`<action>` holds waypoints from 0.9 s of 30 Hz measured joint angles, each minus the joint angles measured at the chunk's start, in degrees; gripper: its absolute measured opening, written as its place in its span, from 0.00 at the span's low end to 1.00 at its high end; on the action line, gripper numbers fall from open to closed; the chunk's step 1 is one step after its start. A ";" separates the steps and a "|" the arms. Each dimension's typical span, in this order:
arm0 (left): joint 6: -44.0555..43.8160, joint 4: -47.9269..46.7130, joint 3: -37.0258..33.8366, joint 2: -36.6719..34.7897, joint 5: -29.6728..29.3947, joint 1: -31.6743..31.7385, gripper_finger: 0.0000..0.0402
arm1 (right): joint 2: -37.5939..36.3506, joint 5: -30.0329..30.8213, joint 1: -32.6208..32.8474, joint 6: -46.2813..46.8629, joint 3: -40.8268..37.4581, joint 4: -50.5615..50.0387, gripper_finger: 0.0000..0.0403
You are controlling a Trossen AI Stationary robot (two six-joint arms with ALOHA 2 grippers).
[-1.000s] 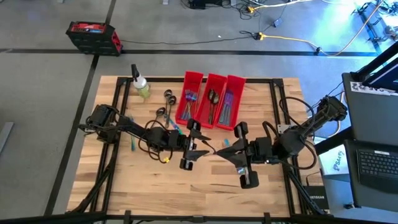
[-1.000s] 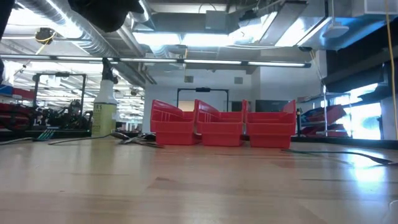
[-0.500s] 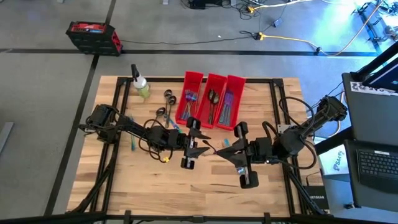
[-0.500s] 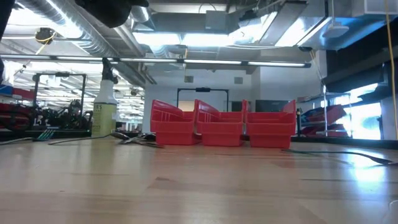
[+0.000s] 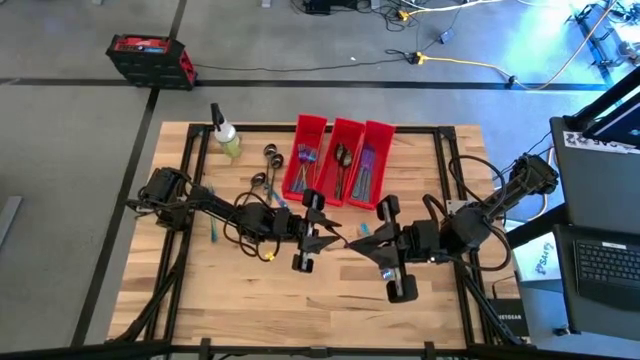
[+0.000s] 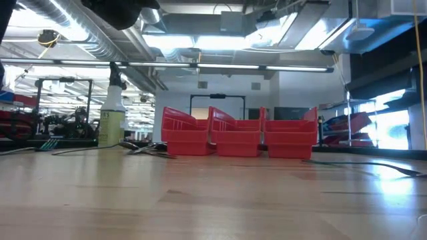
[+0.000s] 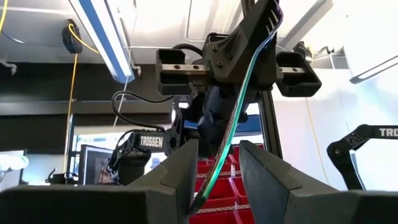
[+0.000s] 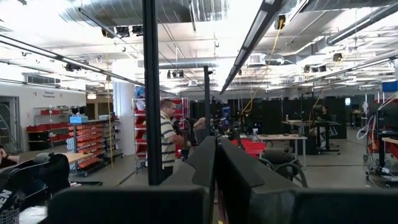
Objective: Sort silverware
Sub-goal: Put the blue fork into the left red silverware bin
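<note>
One thin iridescent teal piece of silverware (image 7: 239,106) is held up between the two arms over the middle of the table. My right gripper (image 5: 372,240) is shut on it. My left gripper (image 7: 217,149) is open, its fingers standing on either side of the piece's free end; in the high view the left gripper (image 5: 318,232) faces the right one. Loose spoons (image 5: 268,160) and teal pieces (image 5: 213,230) lie flat on the table's left half. More silverware lies inside the three red bins (image 5: 340,160). My right gripper (image 7: 239,62) has the teal piece pinched between its two fingers, a little below the piece's broad end (image 7: 264,25). The piece is lifted clear of the table. Its narrow free end (image 7: 208,186) reaches in between my left gripper's fingers.
A spray bottle (image 5: 225,135) with yellowish liquid stands at the far left of the table, left of the bins (image 6: 237,137). One thin utensil (image 6: 373,165) lies on the right side of the wood. A laptop (image 5: 600,255) sits off the table's right edge. A person (image 8: 165,140) stands in the room beyond.
My left gripper has edged a little toward the right gripper, closing in around the held piece. The right gripper has kept still.
</note>
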 joint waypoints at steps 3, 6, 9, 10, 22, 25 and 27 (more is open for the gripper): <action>0.00 -0.02 0.00 0.00 0.02 0.00 0.26 | 0.00 0.00 0.05 0.02 0.00 -0.05 0.00; 0.73 0.37 0.00 0.00 0.02 0.00 0.22 | 0.00 0.28 0.05 0.04 0.00 -0.42 0.00; 1.81 0.82 0.00 0.00 0.86 0.00 0.14 | 0.00 0.58 0.05 0.22 0.00 -0.88 0.00; 1.92 0.82 0.00 0.00 1.76 0.00 0.10 | 0.00 0.81 0.05 0.25 0.00 -0.88 0.00; 0.61 -0.32 -0.04 0.00 4.79 0.39 0.00 | -0.20 5.49 0.12 0.30 0.16 -2.89 0.01; 0.41 -0.77 -0.11 0.02 4.57 0.44 0.00 | -0.47 5.64 0.10 1.21 0.22 -4.98 0.03; -0.45 -0.89 -0.06 0.01 4.14 0.68 0.00 | -0.46 5.97 0.03 1.29 0.00 -6.28 0.07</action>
